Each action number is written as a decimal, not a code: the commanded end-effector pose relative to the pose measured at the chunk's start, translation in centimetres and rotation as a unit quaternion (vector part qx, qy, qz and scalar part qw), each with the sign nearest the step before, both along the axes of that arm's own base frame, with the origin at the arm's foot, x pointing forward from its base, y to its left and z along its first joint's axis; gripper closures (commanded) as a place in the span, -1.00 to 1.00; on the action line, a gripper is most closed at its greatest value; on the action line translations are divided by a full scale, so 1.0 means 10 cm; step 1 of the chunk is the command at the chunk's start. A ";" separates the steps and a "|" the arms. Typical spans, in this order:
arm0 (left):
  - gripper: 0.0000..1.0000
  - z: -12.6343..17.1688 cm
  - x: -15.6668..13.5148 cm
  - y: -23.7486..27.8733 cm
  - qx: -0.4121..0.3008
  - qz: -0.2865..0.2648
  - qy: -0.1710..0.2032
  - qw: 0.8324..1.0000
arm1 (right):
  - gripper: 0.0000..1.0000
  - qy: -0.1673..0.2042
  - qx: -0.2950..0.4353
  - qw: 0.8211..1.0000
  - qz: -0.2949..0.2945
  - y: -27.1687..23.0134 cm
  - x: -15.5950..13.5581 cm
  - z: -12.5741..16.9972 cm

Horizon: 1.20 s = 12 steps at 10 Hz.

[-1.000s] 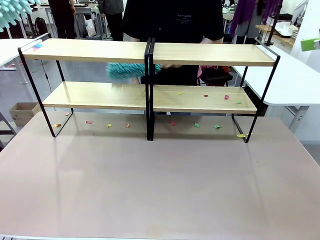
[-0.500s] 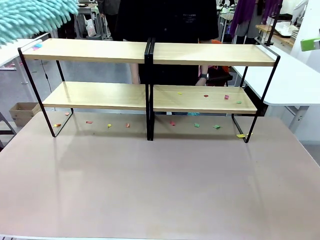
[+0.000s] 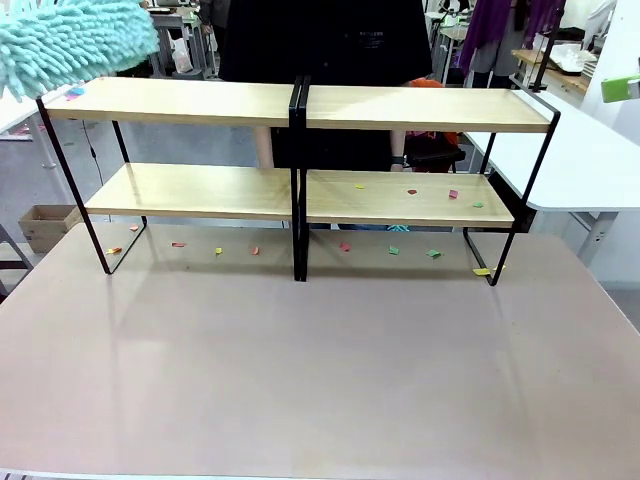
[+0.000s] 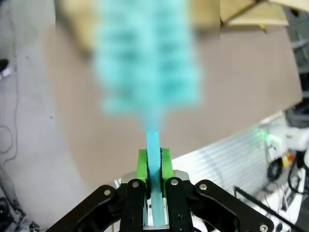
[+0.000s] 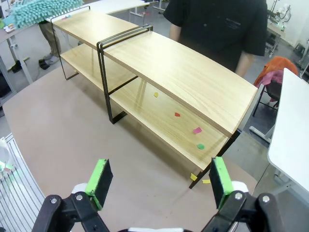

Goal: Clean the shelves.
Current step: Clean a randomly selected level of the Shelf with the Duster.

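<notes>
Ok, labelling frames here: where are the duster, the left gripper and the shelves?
duster [image 3: 75, 45], front view, fluffy teal head.
left gripper [image 4: 153, 164], left wrist view, between its green pads.
shelves [image 3: 420, 108], front view, upper right board.

The shelves [image 3: 200, 100] have light wood boards, smooth and matt with faint grain, in thin black metal frames with a dull finish. The tabletop [image 3: 320, 380] is smooth beige with a soft sheen that faintly mirrors the frames. The duster [image 3: 75, 45] is fluffy teal cloth on a smooth plastic handle [image 4: 153, 145]. Small scraps [image 3: 411, 192] look like coloured paper. The left fingers [image 4: 167, 166] carry matt green pads.
</notes>
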<state>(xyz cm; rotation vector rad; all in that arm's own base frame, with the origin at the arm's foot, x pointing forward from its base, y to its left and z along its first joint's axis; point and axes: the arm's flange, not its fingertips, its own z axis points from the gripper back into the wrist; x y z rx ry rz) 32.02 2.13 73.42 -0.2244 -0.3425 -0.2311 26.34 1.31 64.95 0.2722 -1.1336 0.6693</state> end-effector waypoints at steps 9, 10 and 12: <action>0.74 -0.42 0.49 -0.27 0.175 0.090 0.028 0.980 | -1.00 -0.001 0.003 1.000 0.002 -0.01 0.01 0.01; 0.74 -0.41 0.50 -0.24 0.197 0.117 0.032 0.973 | -1.00 -0.001 0.003 1.000 0.002 -0.01 0.01 0.01; 0.74 -0.40 0.44 -0.26 0.320 0.140 -0.020 0.937 | -1.00 -0.001 0.003 1.000 0.002 -0.01 0.01 0.01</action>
